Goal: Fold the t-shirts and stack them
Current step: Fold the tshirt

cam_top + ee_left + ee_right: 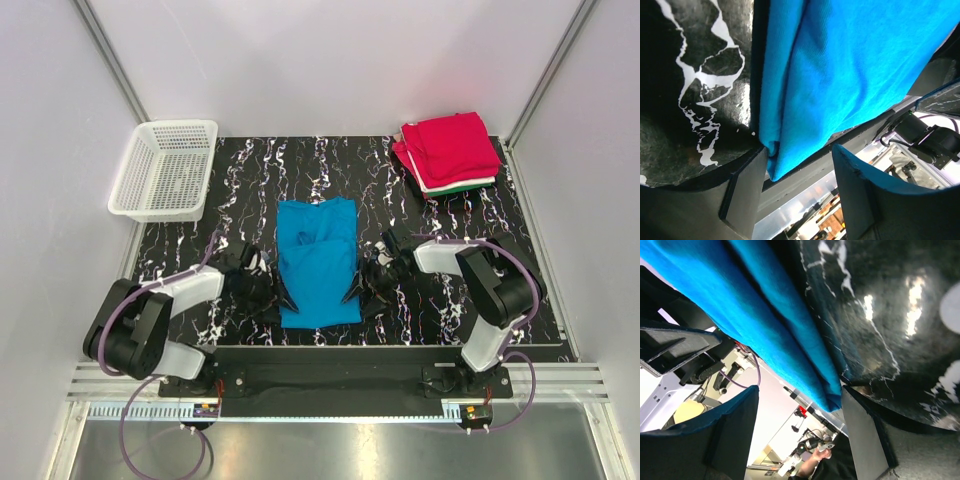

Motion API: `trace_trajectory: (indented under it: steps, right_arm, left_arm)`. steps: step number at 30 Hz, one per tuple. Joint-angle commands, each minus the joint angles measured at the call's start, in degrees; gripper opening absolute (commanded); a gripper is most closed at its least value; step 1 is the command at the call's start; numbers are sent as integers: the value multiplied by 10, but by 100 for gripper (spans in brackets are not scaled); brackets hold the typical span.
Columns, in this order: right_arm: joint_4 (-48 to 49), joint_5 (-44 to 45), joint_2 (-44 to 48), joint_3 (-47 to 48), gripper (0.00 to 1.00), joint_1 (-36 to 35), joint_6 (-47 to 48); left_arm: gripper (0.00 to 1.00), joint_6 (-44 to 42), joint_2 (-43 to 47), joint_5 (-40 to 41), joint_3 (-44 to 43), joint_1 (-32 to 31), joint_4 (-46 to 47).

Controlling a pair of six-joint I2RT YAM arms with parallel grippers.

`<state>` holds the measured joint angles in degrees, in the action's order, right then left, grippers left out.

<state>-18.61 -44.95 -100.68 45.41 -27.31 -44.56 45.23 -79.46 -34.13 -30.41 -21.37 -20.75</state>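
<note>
A bright blue t-shirt (318, 262) lies on the table's middle, folded into a long strip with its hem toward the arms. My left gripper (281, 298) sits low at the strip's near left corner and my right gripper (352, 293) at its near right corner. In the left wrist view the blue t-shirt (840, 75) has its corner just inside the left gripper (800, 187), whose jaws stand wide apart. In the right wrist view the blue t-shirt (765, 315) ends beside one finger of the right gripper (797, 432), which is also open. Folded t-shirts (448, 150) are stacked at the back right, red on top.
A white mesh basket (165, 168) stands at the back left corner. The black marbled table (240, 200) ends in a front edge just below the shirt's hem. Grey walls close in both sides.
</note>
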Motion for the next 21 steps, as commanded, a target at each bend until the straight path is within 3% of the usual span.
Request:
trace_trajectory:
  steps: [1,7,14,21]
  right_arm:
    - [27,37,-15,11,74,-4,20]
    - [27,38,-6,13,74,-6,15]
    - [27,30,-6,15,73,-6,12]
    - [24,31,1,10,73,-6,10]
  left_arm:
    - [61,-59,-17,94,-36,2,-89]
    - [61,-61,59,169,-64,9,-164]
    - [61,-60,-43,136,-60,9,-91]
    - [61,-61,-74,114,-53,8,-39]
